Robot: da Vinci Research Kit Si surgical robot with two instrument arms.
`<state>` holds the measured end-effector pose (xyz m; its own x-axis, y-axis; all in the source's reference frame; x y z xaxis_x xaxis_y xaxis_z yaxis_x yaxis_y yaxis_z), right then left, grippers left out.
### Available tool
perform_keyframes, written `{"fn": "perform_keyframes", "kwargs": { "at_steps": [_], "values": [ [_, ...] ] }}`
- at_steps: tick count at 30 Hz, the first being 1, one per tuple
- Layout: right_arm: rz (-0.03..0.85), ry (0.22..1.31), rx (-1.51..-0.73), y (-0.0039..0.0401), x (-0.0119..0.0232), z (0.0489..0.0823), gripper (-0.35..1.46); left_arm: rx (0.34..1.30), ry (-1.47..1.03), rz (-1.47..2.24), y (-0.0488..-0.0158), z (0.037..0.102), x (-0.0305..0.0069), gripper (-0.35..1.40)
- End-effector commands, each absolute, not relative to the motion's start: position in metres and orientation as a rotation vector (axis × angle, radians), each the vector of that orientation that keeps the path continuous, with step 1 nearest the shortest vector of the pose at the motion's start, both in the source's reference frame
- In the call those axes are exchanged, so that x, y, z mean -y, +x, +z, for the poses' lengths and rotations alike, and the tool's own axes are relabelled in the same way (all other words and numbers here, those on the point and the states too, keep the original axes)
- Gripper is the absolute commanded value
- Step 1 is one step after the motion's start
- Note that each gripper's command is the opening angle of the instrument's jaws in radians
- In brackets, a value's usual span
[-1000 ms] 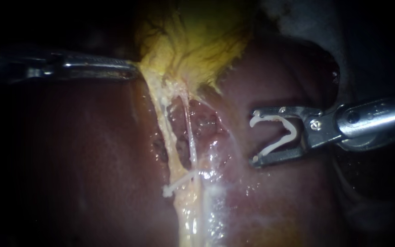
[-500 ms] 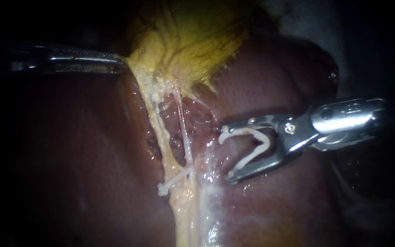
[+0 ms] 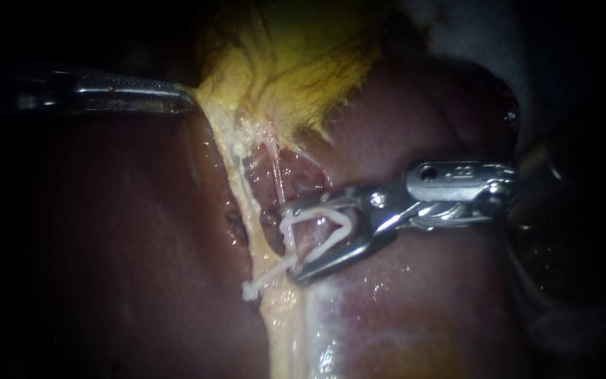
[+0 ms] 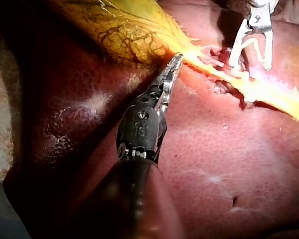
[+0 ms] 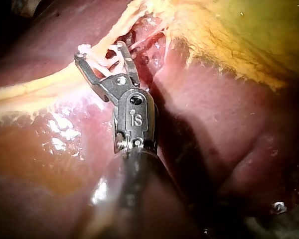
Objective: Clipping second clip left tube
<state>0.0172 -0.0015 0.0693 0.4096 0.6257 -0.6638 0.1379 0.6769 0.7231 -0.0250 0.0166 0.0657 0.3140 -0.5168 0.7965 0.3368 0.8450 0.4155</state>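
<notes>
My left instrument (image 3: 180, 98) comes in from the upper left, jaws shut on the edge of the yellow gallbladder (image 3: 296, 63), holding it taut. A thin pale tube (image 3: 275, 168) runs down from the gallbladder over the liver (image 3: 422, 309). A shut white clip (image 3: 268, 278) lies across the thicker yellowish band beside the tube lower down. My right instrument (image 3: 294, 242) holds an open white clip (image 3: 324, 228) between wide-apart jaws, straddling the tube just above the shut clip. The right wrist view shows these jaws (image 5: 100, 51) around the pale strands. In the left wrist view my left instrument (image 4: 177, 59) grips the yellow tissue.
A thicker yellowish band (image 3: 247, 203) of tissue runs beside the thin tube, with raw red liver bed (image 3: 310, 182) between them. Wet glistening liver surface (image 3: 331, 330) lies below the clips. Pale cloth (image 3: 457, 28) shows at the far upper right.
My right instrument has moved left with the open clip, from clear of the tissue to around the thin tube. My left instrument keeps its grip on the gallbladder, drawn slightly left.
</notes>
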Motion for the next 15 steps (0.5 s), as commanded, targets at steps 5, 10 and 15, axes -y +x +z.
{"fn": "perform_keyframes", "kwargs": {
  "at_steps": [5, 10, 15],
  "values": [
    [0.361, 0.817, -1.115, 0.0177, 0.0023, 0.0721, 0.58, 1.118, 0.184, -0.567, -0.0249, 0.0656, -0.0166, -0.35],
    [0.376, 0.819, -1.112, 0.0181, 0.0024, 0.0738, 0.58, 1.118, 0.184, -0.567, -0.0249, 0.0656, -0.0166, -0.35],
    [0.409, 0.834, -1.134, 0.0196, 0.0023, 0.0745, 0.58, 1.118, 0.184, -0.567, -0.0249, 0.0656, -0.0166, -0.35]
  ]
}}
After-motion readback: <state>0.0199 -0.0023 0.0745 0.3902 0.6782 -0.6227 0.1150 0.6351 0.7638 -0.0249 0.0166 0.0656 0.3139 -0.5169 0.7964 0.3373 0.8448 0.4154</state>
